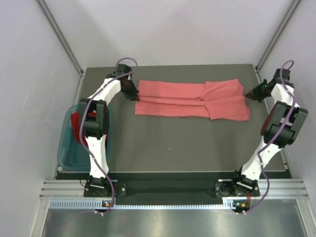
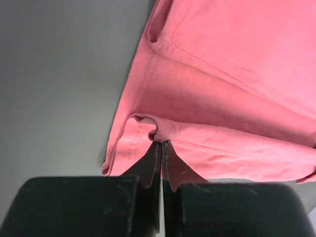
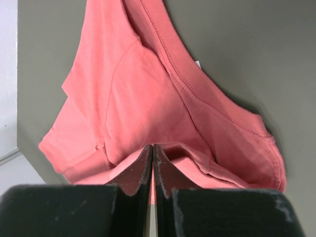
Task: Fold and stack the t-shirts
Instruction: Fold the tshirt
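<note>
The salmon-pink t-shirt (image 1: 190, 98) lies on the far half of the table (image 1: 187, 148). It is folded lengthwise into a long band running left to right. Its layers overlap unevenly, so the near edge steps down toward the right end.

The left gripper (image 1: 131, 92) sits at the band's left end. From above its fingers are too small and dark to read. The left wrist view shows them pressed together with no gap, nipping a small pucker of the hemmed edge. How much cloth is caught between the pads is hidden.

The right gripper (image 1: 253, 95) is at the right end, by the shoulder. In the right wrist view its fingers are likewise closed tight on a fold of pink cloth just below the ribbed collar (image 3: 180, 69). The pinched part itself is out of sight behind the fingertips. Both wrist views cut the shirt off at the frame edges.

The deep red t-shirt (image 1: 75, 121) sits in the teal basket (image 1: 66, 148) off the table's left edge. Only a small patch shows, because the left arm (image 1: 96, 123) and the basket wall cover the rest. Its shape cannot be made out.
</note>
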`<state>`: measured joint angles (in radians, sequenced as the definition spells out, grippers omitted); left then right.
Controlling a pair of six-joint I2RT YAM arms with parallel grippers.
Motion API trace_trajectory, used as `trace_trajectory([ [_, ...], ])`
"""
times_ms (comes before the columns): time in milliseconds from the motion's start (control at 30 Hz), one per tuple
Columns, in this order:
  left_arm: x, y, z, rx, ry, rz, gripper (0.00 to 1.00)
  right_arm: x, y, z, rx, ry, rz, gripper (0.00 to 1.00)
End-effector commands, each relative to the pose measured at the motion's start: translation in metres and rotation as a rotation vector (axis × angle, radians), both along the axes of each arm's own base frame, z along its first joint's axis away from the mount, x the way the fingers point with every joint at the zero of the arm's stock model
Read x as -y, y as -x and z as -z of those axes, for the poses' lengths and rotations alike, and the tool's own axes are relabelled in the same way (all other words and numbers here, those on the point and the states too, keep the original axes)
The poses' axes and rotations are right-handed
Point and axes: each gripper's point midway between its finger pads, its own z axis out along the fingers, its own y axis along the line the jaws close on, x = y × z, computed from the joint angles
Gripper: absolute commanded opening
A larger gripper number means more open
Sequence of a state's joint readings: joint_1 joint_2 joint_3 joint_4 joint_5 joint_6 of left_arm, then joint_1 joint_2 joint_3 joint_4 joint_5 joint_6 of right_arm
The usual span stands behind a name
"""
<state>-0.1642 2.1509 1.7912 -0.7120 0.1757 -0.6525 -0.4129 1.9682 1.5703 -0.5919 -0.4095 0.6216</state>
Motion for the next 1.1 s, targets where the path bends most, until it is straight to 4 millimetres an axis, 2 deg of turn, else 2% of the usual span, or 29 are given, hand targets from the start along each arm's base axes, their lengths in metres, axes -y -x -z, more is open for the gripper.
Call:
trace_trajectory([
  [0,-0.005,-0.011,-0.012,0.034,0.002,-0.016,0.00,0.000,-0.020,-0.014,0.059,0.018,-0.012,0.00],
  [167,-0.005,-0.013,-0.009,0.027,0.000,-0.027,0.00,-0.004,-0.024,-0.005,0.045,0.011,-0.027,0.00],
  [800,-0.011,-0.025,0.007,0.001,0.005,-0.071,0.00,-0.002,-0.041,0.006,0.047,-0.018,-0.032,0.00],
  [1067,-0.012,-0.032,0.011,-0.006,0.011,-0.080,0.00,-0.003,-0.046,0.017,0.036,-0.030,-0.033,0.00],
])
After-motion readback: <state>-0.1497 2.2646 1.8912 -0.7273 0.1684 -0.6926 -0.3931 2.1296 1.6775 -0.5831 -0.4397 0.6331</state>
